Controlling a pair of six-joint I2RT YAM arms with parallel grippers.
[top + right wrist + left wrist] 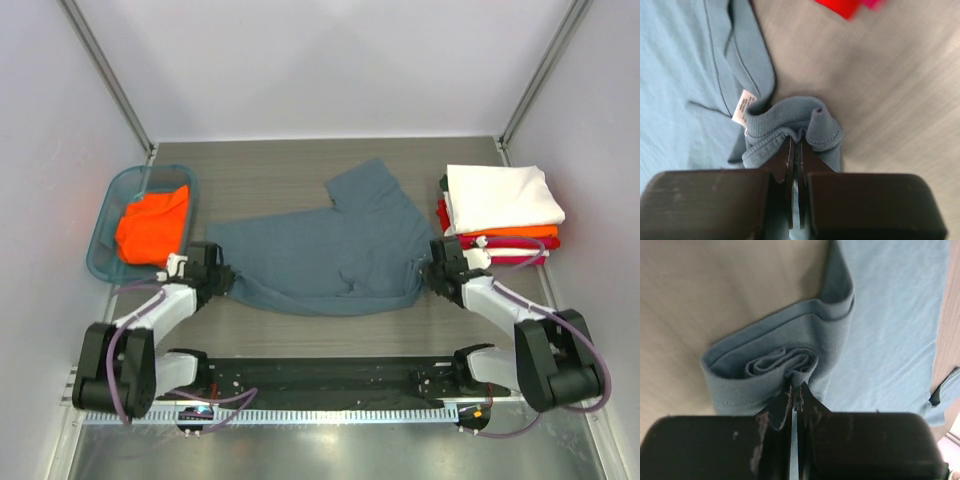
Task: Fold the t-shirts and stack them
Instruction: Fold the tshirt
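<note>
A slate blue-grey t-shirt [330, 250] lies spread across the middle of the table, one sleeve pointing to the back. My left gripper [222, 277] is shut on its bunched hem at the left end [785, 362]. My right gripper [432, 268] is shut on its ribbed collar at the right end [790, 125], next to the small white neck label [742, 106]. A folded stack at the right has a white shirt [500, 196] on top of an orange one [520, 232] and a red one [445, 215]. Another orange shirt [152, 225] lies in the basket.
A teal translucent basket [110, 205] stands at the left, close to my left arm. White walls enclose the table at the back and both sides. A black rail [330, 375] runs along the near edge between the arm bases.
</note>
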